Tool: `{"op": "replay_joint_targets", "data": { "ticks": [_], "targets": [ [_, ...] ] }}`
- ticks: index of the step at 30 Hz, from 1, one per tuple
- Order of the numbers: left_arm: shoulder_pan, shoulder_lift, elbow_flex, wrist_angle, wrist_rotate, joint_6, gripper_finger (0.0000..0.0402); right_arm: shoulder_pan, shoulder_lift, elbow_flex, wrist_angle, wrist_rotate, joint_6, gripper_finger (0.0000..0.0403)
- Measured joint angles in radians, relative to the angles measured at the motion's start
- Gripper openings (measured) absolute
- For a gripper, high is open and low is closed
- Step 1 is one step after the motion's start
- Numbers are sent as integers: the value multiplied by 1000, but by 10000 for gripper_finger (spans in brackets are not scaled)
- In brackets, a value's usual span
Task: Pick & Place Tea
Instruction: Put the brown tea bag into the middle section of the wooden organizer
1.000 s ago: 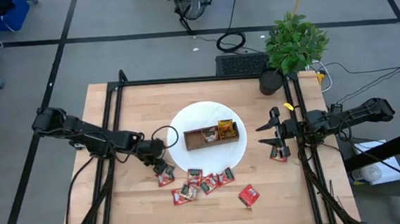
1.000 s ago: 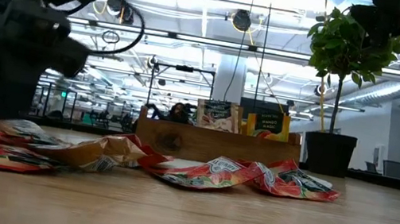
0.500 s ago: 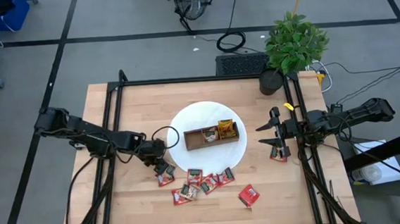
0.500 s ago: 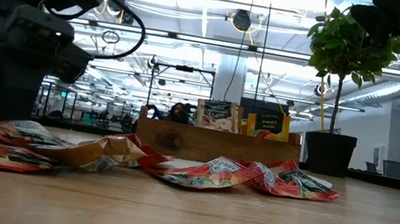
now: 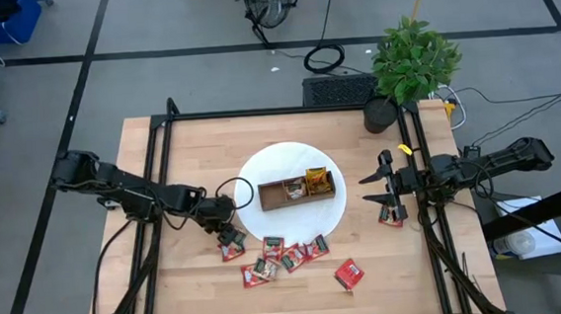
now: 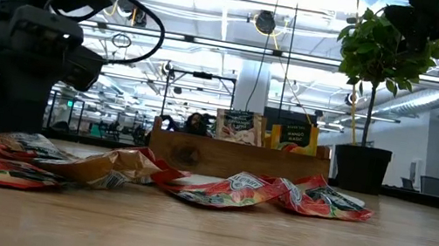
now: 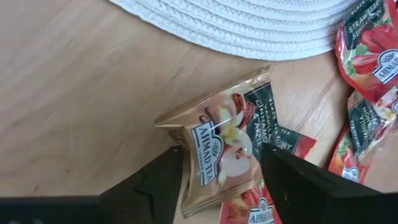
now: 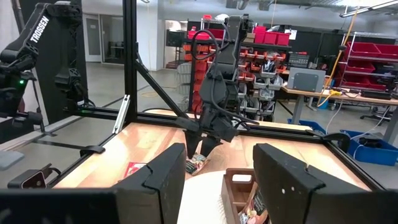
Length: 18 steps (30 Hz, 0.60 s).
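Observation:
Several red and tan tea sachets (image 5: 280, 256) lie on the wooden table near its front edge, also seen in the low view (image 6: 106, 167). My left gripper (image 5: 226, 230) is open and points down over the leftmost ones. In the left wrist view its fingers (image 7: 222, 152) stand on either side of a tan sachet (image 7: 217, 146), which lies partly on a red one (image 7: 273, 205). My right gripper (image 5: 367, 191) waits open at the table's right, beside a red sachet (image 5: 392, 216). A brown wooden tray (image 5: 295, 190) holding yellow sachets sits on a white round mat (image 5: 265, 217).
One red sachet (image 5: 348, 273) lies apart near the front edge. A potted plant (image 5: 408, 64) stands at the far right corner. Black frame rails (image 5: 158, 175) run along the table's left and right sides. Bare wood lies between the mat and my right gripper.
My left gripper has moved down a little over the leftmost sachets. The sachets have stayed where they were.

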Motion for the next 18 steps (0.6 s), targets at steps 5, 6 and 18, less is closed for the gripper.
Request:
{"op": "replay_joint_targets", "data": {
  "ticks": [5, 6, 18],
  "targets": [
    [0, 1, -1, -29, -32, -5, 138, 0, 0, 0, 0, 0, 0, 171],
    [0, 2, -1, -36, -41, -5, 117, 0, 0, 0, 0, 0, 0, 171],
    [-18, -14, 14, -32, -153, 68, 4, 0, 0, 0, 0, 0, 0, 171]
  ]
}}
